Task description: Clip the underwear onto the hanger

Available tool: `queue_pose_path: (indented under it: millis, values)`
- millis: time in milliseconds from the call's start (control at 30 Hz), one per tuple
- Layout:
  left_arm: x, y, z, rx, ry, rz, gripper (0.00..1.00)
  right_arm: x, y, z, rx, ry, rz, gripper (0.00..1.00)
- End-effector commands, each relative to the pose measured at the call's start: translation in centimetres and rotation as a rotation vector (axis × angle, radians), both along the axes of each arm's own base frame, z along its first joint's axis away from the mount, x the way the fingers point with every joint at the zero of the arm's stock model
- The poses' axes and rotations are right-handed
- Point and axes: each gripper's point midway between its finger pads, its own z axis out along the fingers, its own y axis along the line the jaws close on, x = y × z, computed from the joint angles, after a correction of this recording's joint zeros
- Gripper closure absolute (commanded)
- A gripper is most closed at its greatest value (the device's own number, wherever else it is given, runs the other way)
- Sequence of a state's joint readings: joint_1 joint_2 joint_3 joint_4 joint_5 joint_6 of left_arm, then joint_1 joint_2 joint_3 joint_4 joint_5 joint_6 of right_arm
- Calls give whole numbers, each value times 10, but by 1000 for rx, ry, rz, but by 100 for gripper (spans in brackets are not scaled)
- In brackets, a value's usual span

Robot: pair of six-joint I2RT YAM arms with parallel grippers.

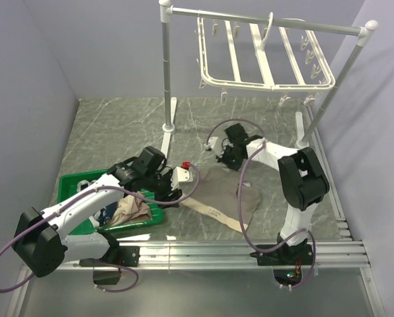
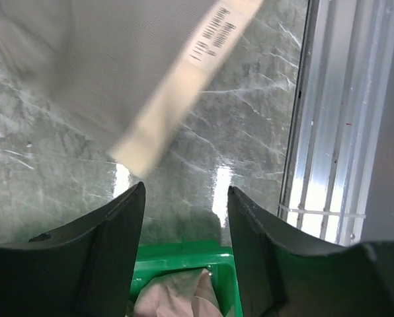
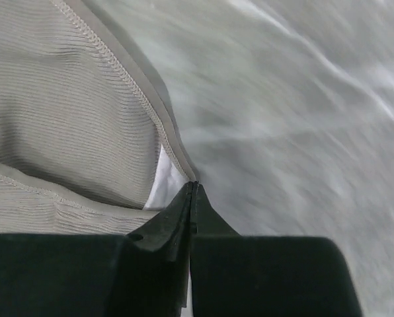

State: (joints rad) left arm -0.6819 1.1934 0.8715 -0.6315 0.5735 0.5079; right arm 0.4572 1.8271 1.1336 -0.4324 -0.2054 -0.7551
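Observation:
The taupe underwear [image 1: 223,193] lies spread on the marble table, its lighter beige waistband [image 1: 207,210] running along the near side. My right gripper [image 1: 220,157] is shut on the underwear's far edge; in the right wrist view [image 3: 192,186] the closed tips pinch the stitched hem [image 3: 84,112]. My left gripper [image 1: 177,191] is open and empty, over the green bin's corner beside the waistband. In the left wrist view [image 2: 184,195] the waistband with its printed label [image 2: 184,86] lies just beyond the fingers. The white hanger [image 1: 263,56] hangs at the back.
A green bin [image 1: 75,181] at the left holds a pinkish-beige garment [image 1: 131,211] and a navy one [image 1: 104,214]. The white pole rack [image 1: 167,66] carries the hanger. Aluminium rails [image 1: 250,254] run along the near edge and show in the left wrist view [image 2: 329,132].

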Motion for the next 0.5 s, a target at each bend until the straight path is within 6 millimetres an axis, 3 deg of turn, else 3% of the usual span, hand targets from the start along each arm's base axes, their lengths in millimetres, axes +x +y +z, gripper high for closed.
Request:
queue_pose_path:
  millis: [0,67,100,200,300,367,433,467]
  values:
    - [17,-10,17,-48,-74,6,43,23,-75,-1,-103,56,-212,100]
    - [24,-15,14,-35,-76,11,43,12,-106,-4,-150,111,-262,100]
    - [31,-19,18,-31,-94,21,43,-1,-131,-4,-187,140,-304,100]
    - [39,-34,14,2,-100,1,43,-31,-153,-3,-230,186,-297,100]
    - [34,-63,10,18,-128,-59,42,-71,-154,2,-226,299,-284,100]
    - [16,-86,0,26,-130,-130,41,-80,-148,3,-193,336,-303,100]
    - [12,-106,-2,16,-158,-159,39,-88,-146,4,-181,385,-329,100]
    - [1,-117,-14,37,-140,-189,39,-90,-143,3,-176,408,-331,100]
